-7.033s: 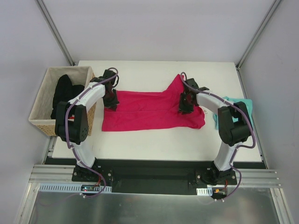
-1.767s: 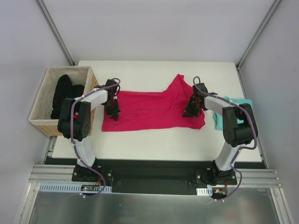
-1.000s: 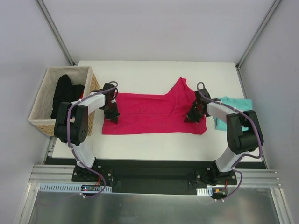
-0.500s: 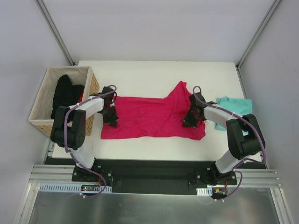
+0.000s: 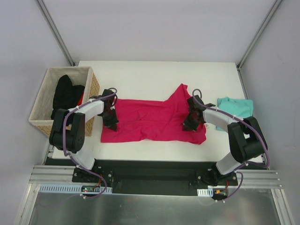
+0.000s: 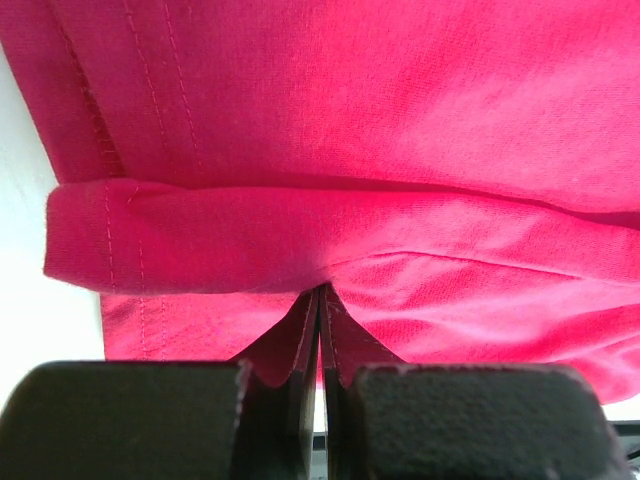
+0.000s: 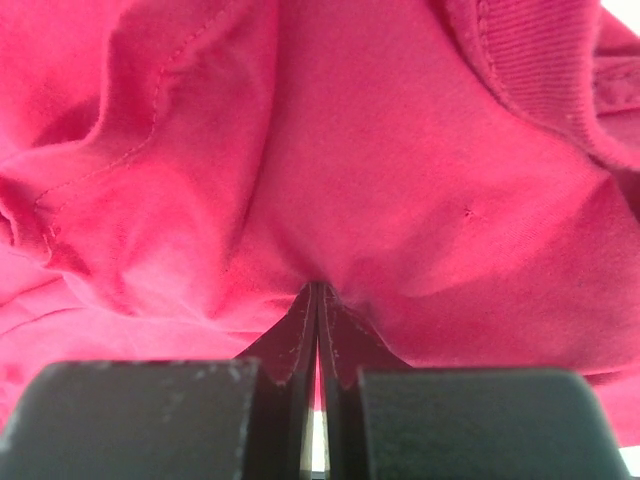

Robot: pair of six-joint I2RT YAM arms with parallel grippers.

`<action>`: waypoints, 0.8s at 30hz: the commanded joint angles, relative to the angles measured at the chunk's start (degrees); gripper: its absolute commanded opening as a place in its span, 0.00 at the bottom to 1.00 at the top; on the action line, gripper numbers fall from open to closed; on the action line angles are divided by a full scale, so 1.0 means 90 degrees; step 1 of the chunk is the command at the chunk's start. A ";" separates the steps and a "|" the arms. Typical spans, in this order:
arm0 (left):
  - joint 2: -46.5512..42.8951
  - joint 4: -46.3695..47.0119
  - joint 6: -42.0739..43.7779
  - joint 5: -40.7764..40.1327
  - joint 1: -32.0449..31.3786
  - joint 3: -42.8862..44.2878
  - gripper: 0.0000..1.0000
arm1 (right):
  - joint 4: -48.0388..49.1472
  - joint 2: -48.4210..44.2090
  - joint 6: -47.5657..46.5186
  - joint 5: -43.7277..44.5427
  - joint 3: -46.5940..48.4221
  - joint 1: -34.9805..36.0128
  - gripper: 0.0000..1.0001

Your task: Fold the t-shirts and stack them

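Note:
The pink t-shirt (image 5: 150,119) lies spread sideways across the middle of the white table, one sleeve peaking toward the back (image 5: 180,91). My left gripper (image 5: 111,123) is shut on its left end. The left wrist view shows a rolled fold of pink cloth (image 6: 300,240) pinched at the left gripper's tips (image 6: 320,292). My right gripper (image 5: 189,124) is shut on the shirt's right end, where bunched pink cloth (image 7: 380,150) meets the right gripper's tips (image 7: 316,288). The teal t-shirt (image 5: 234,107) lies folded at the right, just behind the right arm.
A wicker basket (image 5: 44,119) stands off the table's left edge and holds a black garment (image 5: 65,96). Bare white table (image 5: 154,72) stretches behind the pink shirt. A narrow strip of table (image 5: 154,150) runs between the shirt and the near edge.
Both grippers have drawn back toward the near edge, dragging the pink shirt with them. Its near hem now lies lower and the teal shirt shows more fully.

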 commanded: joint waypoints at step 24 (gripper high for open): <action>0.0169 -0.0756 0.0093 -0.0774 0.0077 0.0304 0.06 | -0.1227 -0.0214 0.0275 0.1056 0.0235 -0.0217 0.19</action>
